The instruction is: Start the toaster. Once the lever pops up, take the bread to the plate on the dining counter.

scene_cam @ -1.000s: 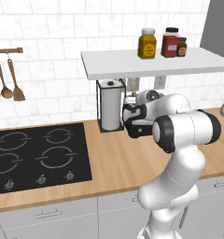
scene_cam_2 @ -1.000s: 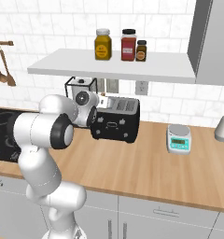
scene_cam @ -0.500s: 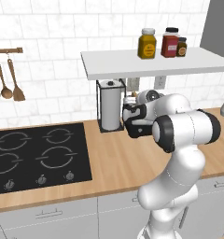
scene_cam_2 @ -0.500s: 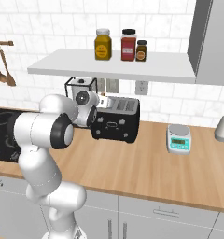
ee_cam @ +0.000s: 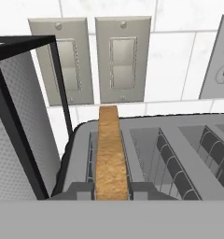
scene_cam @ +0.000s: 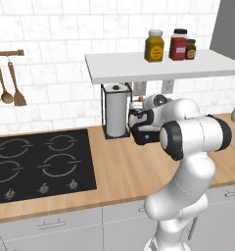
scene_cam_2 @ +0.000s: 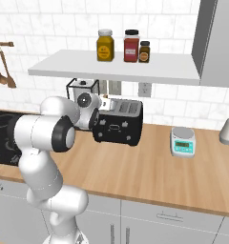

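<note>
Pincer (ee_cam: 112, 190) narrowed, fingertips (ee_cam: 79, 190) clamped on bread (ee_cam: 110, 154) edge standing in toaster (ee_cam: 188, 149) leftmost slot

Bright, even rendered light; soft shadows, sharp throughout.

I work in a home kitchen: a black four-burner stove (scene_cam: 38, 164) set in a light-wood wall counter (scene_cam_2: 150, 174), white tiled wall, wooden spoons (scene_cam: 7, 90) hanging from a rail, spice jars (scene_cam_2: 123, 46) on a white shelf (scene_cam_2: 116, 69), grey cabinet drawers below.
</note>
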